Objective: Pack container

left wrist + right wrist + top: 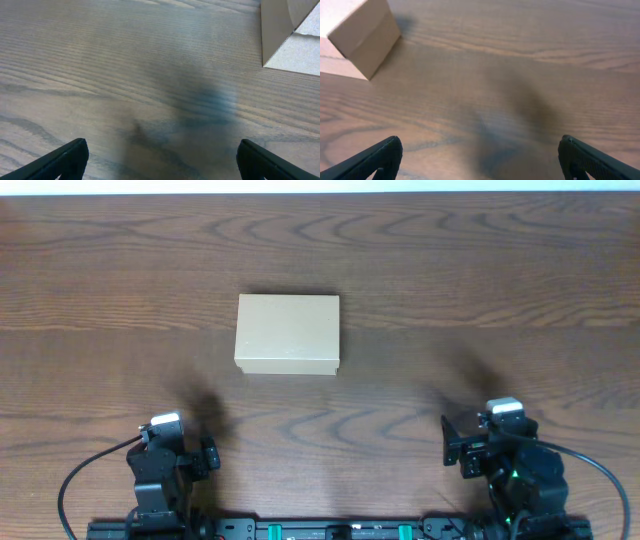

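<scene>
The container (pixel 288 333) is a plain tan cardboard box with its lid shut, lying on the wooden table at mid-left. Its corner shows at the top right of the left wrist view (pixel 287 35) and at the top left of the right wrist view (pixel 362 30). My left gripper (pixel 160 160) is open and empty, near the front edge, well short of the box; from overhead the left arm sits at the front left (pixel 165 455). My right gripper (pixel 480 157) is open and empty over bare wood; from overhead the right arm sits at the front right (pixel 490 445).
The wooden table (pixel 480 280) runs to a pale back edge at the top. A black rail (pixel 330 530) with the arm bases lies along the front edge. Cables loop beside both arms.
</scene>
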Motion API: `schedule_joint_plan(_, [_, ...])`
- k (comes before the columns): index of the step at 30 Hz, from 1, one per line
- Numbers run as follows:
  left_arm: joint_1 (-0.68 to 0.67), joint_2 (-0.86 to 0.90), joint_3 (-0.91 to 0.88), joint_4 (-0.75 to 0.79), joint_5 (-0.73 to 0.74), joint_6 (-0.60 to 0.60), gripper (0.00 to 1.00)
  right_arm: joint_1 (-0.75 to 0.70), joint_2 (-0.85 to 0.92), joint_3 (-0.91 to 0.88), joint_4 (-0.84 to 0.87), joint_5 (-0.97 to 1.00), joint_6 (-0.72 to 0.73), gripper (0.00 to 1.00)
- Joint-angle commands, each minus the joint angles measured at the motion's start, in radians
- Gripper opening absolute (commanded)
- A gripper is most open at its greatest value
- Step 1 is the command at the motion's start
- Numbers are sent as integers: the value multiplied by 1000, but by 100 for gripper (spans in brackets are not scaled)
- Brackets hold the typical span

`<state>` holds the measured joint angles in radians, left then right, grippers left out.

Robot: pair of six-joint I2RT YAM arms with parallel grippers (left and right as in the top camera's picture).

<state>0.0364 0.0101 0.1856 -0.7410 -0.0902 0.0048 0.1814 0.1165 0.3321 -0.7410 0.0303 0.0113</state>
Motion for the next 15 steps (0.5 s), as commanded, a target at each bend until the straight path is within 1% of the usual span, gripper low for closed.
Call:
schedule_joint_plan(1, [-4,-6,-21,-10,-18,15,95,-8,-46,-61,43,19,24,99])
schedule_joint_plan(4, [-4,-6,-21,-10,-18,15,95,-8,-100,-140,74,53,113,99])
schedule_joint_plan(6, [-4,-6,-21,-10,-18,15,95,-11,-111,-177,97,52,135,99])
schedule_joint_plan(15, [-4,-6,-21,-10,-18,15,95,-107,-111,-173,51,67,130,99])
